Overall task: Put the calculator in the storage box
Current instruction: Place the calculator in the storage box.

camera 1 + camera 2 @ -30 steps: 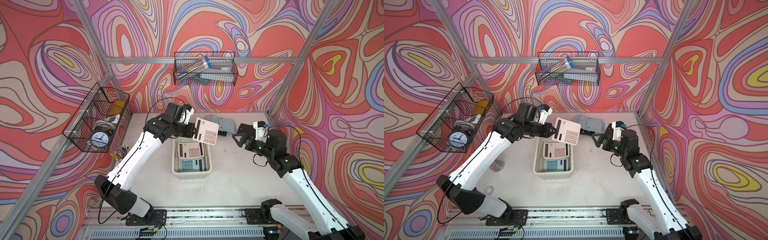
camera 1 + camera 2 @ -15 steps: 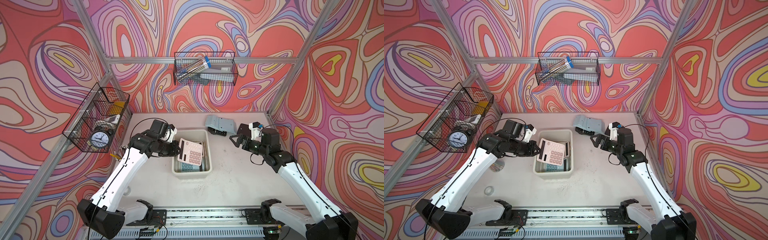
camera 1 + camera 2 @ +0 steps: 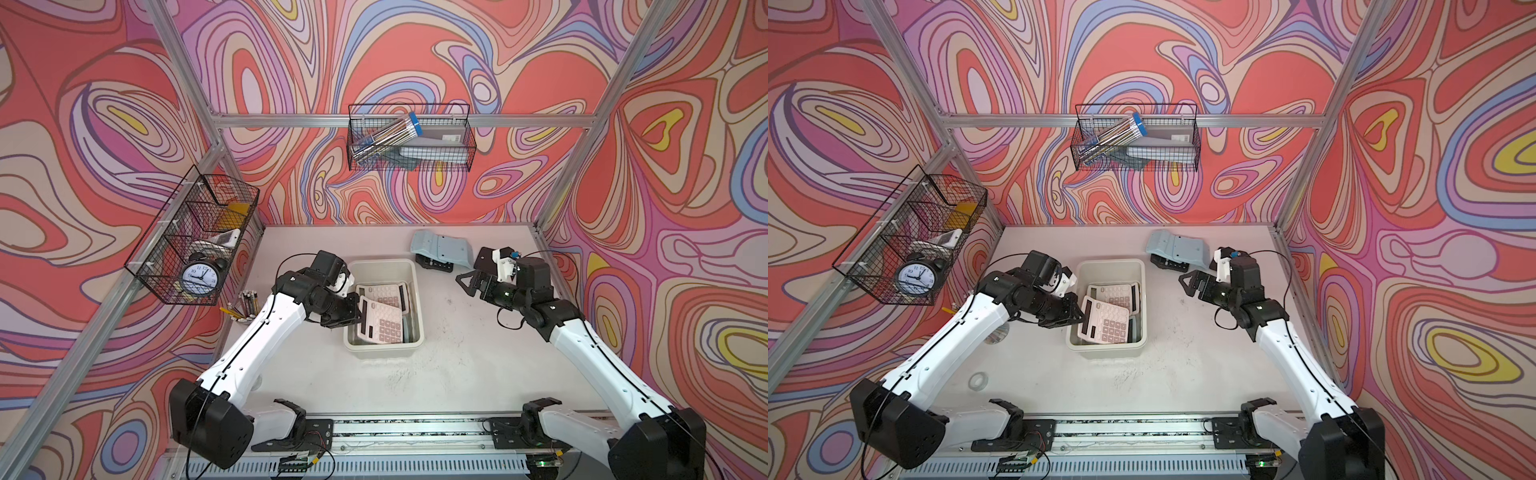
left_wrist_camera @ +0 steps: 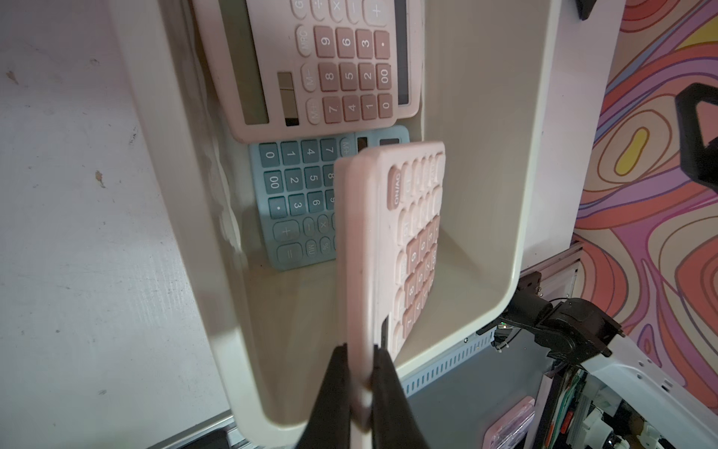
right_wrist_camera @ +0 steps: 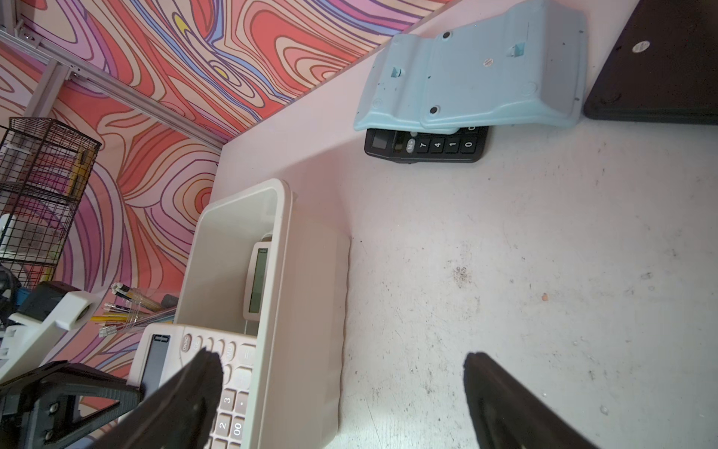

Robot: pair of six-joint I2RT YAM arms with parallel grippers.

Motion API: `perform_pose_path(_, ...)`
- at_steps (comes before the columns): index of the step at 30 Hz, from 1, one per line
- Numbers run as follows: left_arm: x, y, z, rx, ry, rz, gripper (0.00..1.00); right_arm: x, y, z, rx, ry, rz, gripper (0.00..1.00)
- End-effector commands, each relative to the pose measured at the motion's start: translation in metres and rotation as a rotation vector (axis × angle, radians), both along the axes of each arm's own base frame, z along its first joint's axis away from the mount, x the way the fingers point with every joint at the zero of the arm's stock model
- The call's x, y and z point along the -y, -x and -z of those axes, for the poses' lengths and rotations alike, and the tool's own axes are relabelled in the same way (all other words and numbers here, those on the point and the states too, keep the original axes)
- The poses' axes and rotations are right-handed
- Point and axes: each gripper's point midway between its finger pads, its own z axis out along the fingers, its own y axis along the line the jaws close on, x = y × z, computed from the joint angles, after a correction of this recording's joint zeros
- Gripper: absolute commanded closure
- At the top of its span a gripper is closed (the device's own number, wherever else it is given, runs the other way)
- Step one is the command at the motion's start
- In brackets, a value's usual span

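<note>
Rail [image 3: 415, 428] and arm bases lay nearest. From there the left arm [image 3: 266, 332] reached forward over the counter [image 3: 457, 374], its jaws clamped shut on one edge of the pink calculator [image 3: 380, 322], close to the display end. The left wrist view showed the pinch as thin, with little of the body between the pads.

The calculator [image 4: 388, 241] hung tilted within the outline of the storage box [image 3: 419, 299], keys up and its free end dipping lowest. Whether that end touched anything below could not be told. A blue calculator [image 4: 295, 194] lay flat beneath it on the box floor; a second pink calculator [image 4: 330, 66] leaned further along, overlapping the blue one.

The placing looked nearly done; what remained was the set-down. The sound way seemed to be to lower the wrist until the free end rested on the blue calculator, flatten the tilt, and only then part the jaws. Letting go from this slope would likely send it sliding into the second pink calculator. The jaws would then do best to lift straight up, clear of the rim [image 4: 536, 155].

The right arm [image 3: 582, 345] hovered beside the box and apart from it, its jaws spread wide and empty over bare counter.

Further off, an upturned pale-blue calculator [image 5: 474, 74] rested on a black calculator [image 5: 427, 145], both waiting outside the box; beyond them hung the wire baskets [image 3: 409, 141].
</note>
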Motion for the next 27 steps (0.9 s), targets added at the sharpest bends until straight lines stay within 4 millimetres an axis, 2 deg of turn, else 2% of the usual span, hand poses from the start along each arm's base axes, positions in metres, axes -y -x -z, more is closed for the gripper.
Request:
perform_pose_path(1, -0.002, 0.005, 0.014, -0.071, -0.02, -0.019, 1.0, -0.003, 0.001, 0.008, -0.018, -0.004, -0.014, 0.02)
perform_pose_path(6, -0.011, 0.009, 0.033, -0.137, -0.1, -0.015, 1.0, -0.004, -0.001, 0.015, -0.033, -0.01, -0.017, 0.02)
perform_pose_path(11, -0.019, 0.013, 0.048, -0.182, -0.18, 0.003, 0.94, -0.006, -0.004, 0.021, -0.047, -0.016, -0.023, 0.02)
perform_pose_path(13, -0.02, 0.013, 0.049, -0.182, -0.196, 0.006, 0.89, -0.007, -0.004, 0.023, -0.051, -0.016, -0.024, 0.02)
perform_pose_path(15, -0.02, 0.014, 0.049, -0.183, -0.202, 0.017, 0.78, -0.007, -0.005, 0.024, -0.057, -0.015, -0.023, 0.02)
perform_pose_path(16, -0.02, 0.014, 0.048, -0.179, -0.21, 0.023, 0.71, -0.007, -0.005, 0.025, -0.058, -0.014, -0.024, 0.02)
perform_pose_path(19, -0.019, 0.014, 0.042, -0.165, -0.229, 0.041, 0.61, -0.007, -0.006, 0.026, -0.06, -0.012, -0.022, 0.02)
perform_pose_path(24, -0.021, 0.011, 0.025, -0.113, -0.24, 0.04, 0.55, -0.006, -0.007, 0.025, -0.061, -0.009, -0.017, 0.02)
perform_pose_path(27, -0.018, 0.006, 0.008, -0.06, -0.222, 0.039, 0.49, -0.004, -0.008, 0.023, -0.056, -0.002, -0.008, 0.02)
